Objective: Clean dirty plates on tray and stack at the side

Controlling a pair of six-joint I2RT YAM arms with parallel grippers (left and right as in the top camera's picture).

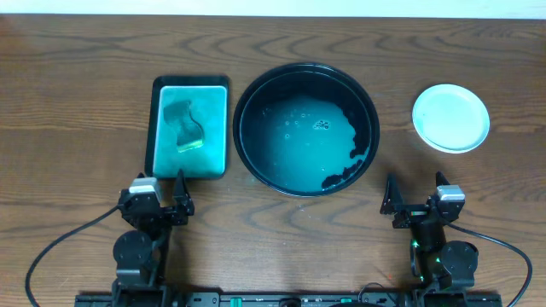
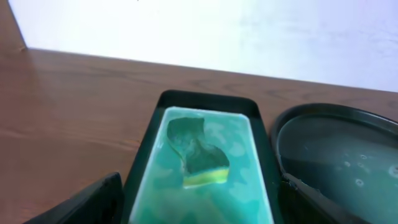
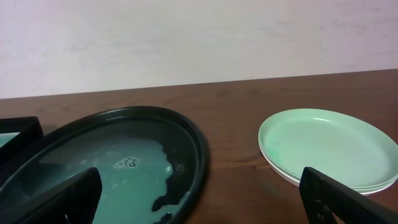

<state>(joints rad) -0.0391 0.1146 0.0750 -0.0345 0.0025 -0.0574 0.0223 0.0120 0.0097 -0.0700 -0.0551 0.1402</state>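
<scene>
Stacked plates (image 1: 450, 118); clean, pale teal

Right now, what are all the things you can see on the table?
plates: one stack, at least two, pale teal-white, on the table right of the pan
pan: one, round and black, in the middle
water: one teal bubbly pool, inside the pan
rectangular tray: one, dark rim and teal inside, left of the pan
sponge: one, green with a yellow side, lying in the rectangular tray
table: one, dark-brown wood, under everything
left gripper: one, black, open, near edge below the rectangular tray
right gripper: one, black, open, near edge below the plates
</scene>
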